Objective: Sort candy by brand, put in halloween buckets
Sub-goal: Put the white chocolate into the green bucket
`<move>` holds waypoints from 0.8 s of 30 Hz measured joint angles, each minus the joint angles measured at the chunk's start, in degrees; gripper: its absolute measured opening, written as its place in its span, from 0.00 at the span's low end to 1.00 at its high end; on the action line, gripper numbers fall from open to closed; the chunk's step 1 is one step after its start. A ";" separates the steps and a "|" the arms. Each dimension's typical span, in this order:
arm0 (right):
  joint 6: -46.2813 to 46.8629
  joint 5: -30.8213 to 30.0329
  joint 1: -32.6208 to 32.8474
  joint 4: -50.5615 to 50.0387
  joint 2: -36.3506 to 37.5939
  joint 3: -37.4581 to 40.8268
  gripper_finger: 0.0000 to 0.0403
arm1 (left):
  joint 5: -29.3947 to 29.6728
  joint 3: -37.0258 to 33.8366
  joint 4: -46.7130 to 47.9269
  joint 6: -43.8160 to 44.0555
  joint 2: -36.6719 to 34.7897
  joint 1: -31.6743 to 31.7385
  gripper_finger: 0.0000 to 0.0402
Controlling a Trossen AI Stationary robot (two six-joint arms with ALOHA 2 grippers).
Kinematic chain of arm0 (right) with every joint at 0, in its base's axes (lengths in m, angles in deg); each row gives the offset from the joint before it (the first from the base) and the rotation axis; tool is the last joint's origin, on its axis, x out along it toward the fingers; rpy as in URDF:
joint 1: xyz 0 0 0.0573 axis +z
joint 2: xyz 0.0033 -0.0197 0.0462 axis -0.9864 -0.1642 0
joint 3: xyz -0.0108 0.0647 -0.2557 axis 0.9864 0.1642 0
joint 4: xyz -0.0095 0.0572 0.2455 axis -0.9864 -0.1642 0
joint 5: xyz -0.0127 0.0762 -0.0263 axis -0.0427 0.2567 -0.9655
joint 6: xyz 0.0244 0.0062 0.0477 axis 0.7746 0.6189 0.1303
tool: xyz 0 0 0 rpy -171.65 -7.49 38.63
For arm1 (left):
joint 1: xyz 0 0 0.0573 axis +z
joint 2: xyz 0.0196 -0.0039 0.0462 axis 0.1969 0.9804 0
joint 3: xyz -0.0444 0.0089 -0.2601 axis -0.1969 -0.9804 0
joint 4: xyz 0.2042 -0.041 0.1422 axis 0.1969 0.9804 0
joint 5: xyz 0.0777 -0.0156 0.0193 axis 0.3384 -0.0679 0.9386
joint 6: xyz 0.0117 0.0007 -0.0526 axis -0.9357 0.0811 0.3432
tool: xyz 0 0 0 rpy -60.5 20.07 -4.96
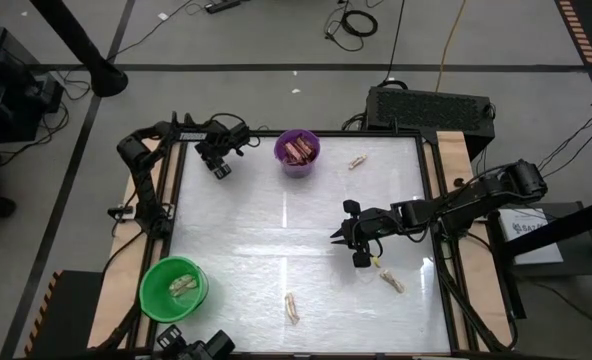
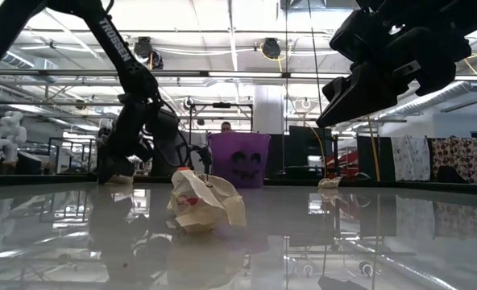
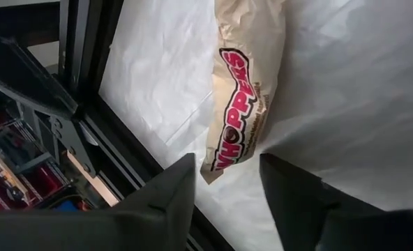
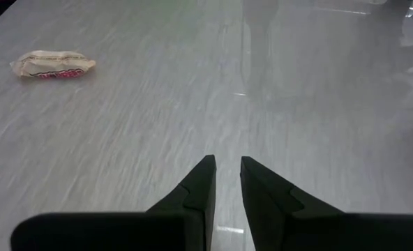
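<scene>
My left gripper [image 1: 219, 167] is near the table's far left corner, left of the purple bucket [image 1: 297, 152], and is closing on a cream Whoppers candy [image 3: 238, 84]. The purple bucket holds brown bars; the green bucket [image 1: 173, 288] at the near left holds cream pieces. My right gripper [image 1: 352, 247] hovers above the table right of centre, its fingers [image 4: 227, 174] a narrow gap apart with nothing between them. Loose cream candies lie at the far side [image 1: 357, 160], beside the right gripper [image 1: 388, 278] and near the front edge [image 1: 292, 307]. My left gripper is closing on the cream candy at one end of its wrapper [image 3: 224, 164], not yet pinched between the two fingers. The fingers come from above, slanting down, and the candy runs on beyond the fingertips along their direction. Whether its far end rests on the table I cannot tell.
The table's dark frame [image 3: 123, 132] runs close beside the left gripper. A black box [image 1: 431, 108] sits behind the far right corner. Bare white tabletop [image 1: 266, 230] lies between the buckets and the right gripper.
</scene>
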 joint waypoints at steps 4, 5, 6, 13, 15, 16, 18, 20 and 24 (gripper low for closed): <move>-0.02 0.00 -0.02 0.00 0.00 0.00 0.15 | -0.18 -0.06 -0.17 0.06 0.09 0.09 0.29; -0.02 -0.02 -0.01 0.00 0.00 0.01 0.15 | -0.19 -0.09 -0.25 0.07 0.11 0.09 0.25; -0.02 -0.01 -0.02 0.00 0.00 0.00 0.15 | -0.19 -0.09 -0.28 0.07 0.12 0.09 0.21; -0.65 -0.02 -0.02 0.00 0.00 0.00 0.15 | -0.92 -0.09 0.92 0.09 -0.36 -0.02 0.02; -0.68 -0.02 -0.02 0.00 0.00 0.01 0.15 | -2.15 0.21 2.59 0.11 -1.14 -0.30 0.02; -0.69 -0.02 -0.01 0.00 0.00 0.00 0.15 | -2.84 0.52 3.93 0.11 -1.59 -0.47 0.02; -0.70 -0.02 -0.02 0.00 0.00 0.01 0.15 | -4.39 1.66 7.64 0.37 -2.73 -1.10 0.02; -0.70 -0.02 -0.02 0.00 0.00 0.00 0.15 | -6.88 3.13 11.55 1.55 -4.21 -2.05 0.01; -0.67 -0.02 -0.02 0.00 0.00 0.01 0.15 | -15.04 5.62 19.98 1.68 -8.39 -5.64 0.01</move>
